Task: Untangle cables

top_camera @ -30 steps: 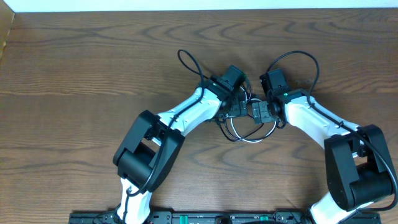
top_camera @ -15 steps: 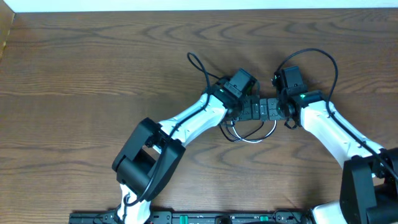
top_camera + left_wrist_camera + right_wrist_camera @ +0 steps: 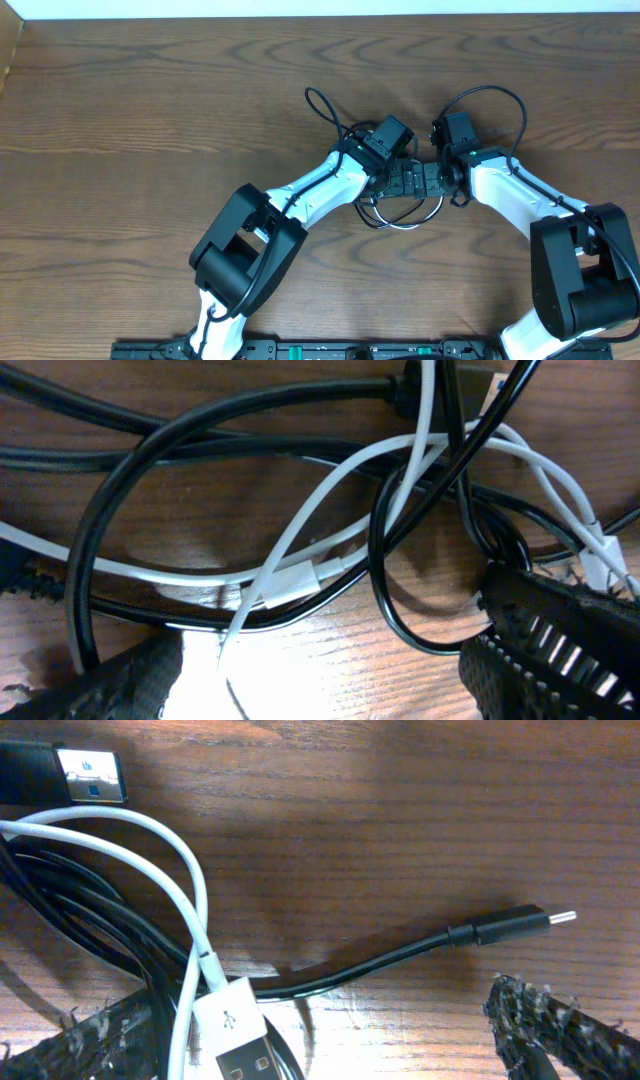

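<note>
Cables (image 3: pixel 395 225) lie knotted mid-table (image 3: pixel 150 120) beneath both wide-open, empty jaws, so the left jaws should pinch only the white strand (image 3: pixel 290 582) while the right jaws take the free black plug (image 3: pixel 510 925), parting slowly.

We watch the left end effector (image 3: pixel 404 180) slide to the right above the tangle of thin black and white cables (image 3: pixel 400 212). The right end effector (image 3: pixel 436 178) swung out to the right and has now pulled back in, close beside the left. The right arm's black elbow (image 3: pixel 585 270) is back in view.
</note>
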`<action>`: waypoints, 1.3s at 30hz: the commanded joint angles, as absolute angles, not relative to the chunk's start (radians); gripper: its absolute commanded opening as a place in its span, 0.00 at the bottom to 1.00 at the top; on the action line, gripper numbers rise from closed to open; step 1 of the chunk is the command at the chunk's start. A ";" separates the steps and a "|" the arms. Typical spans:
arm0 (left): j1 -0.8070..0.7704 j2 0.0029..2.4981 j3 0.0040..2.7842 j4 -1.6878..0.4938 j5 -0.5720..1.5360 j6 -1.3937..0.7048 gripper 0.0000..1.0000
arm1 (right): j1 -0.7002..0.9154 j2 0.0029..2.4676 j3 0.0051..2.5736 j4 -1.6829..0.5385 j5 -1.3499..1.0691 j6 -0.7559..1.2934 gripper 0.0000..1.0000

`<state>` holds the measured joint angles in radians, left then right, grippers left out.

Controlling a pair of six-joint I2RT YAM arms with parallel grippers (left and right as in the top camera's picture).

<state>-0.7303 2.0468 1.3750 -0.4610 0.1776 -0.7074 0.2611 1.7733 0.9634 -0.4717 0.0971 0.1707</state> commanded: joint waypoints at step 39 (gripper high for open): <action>-0.692 2.192 1.461 -0.712 -0.107 -0.836 1.00 | 0.249 1.790 0.956 -0.519 0.338 0.247 0.99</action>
